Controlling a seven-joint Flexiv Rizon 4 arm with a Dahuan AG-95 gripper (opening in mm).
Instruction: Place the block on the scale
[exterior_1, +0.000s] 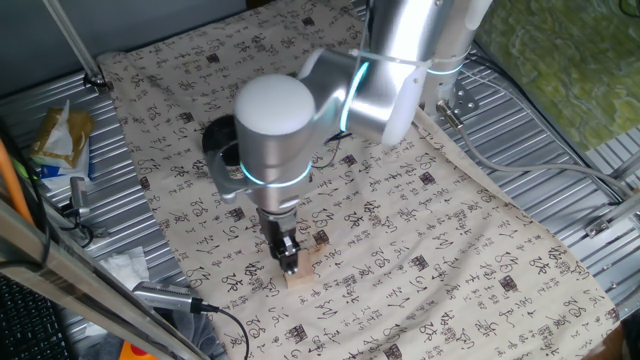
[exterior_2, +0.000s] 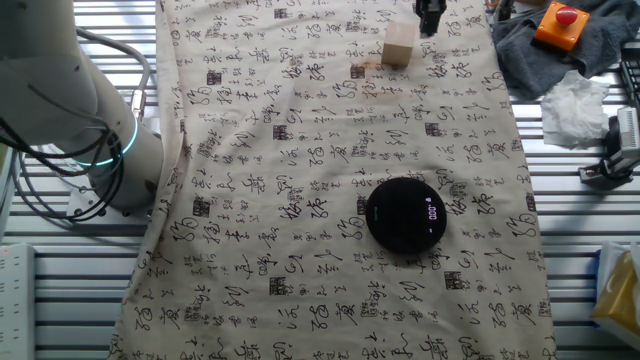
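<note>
The block (exterior_2: 398, 45), a small pale wooden cube, rests on the printed cloth near its far edge in the other fixed view. In one fixed view the block (exterior_1: 306, 268) lies just right of my gripper (exterior_1: 288, 256). My gripper (exterior_2: 431, 16) hangs low beside the block, its dark fingers close together with nothing between them. The block sits outside the fingers. The scale (exterior_2: 405, 213), a flat round black disc with a lit display, lies mid-cloth, well away from the block. In one fixed view the arm hides most of the scale (exterior_1: 218, 134).
The cloth (exterior_2: 300, 150) with black characters covers the table. A grey rag with an orange-and-red button box (exterior_2: 560, 25) and crumpled white tissue (exterior_2: 572, 105) lie past the cloth's edge near the block. The arm's base (exterior_2: 100, 150) stands at the opposite side. Cables and packets (exterior_1: 60, 140) line one table edge.
</note>
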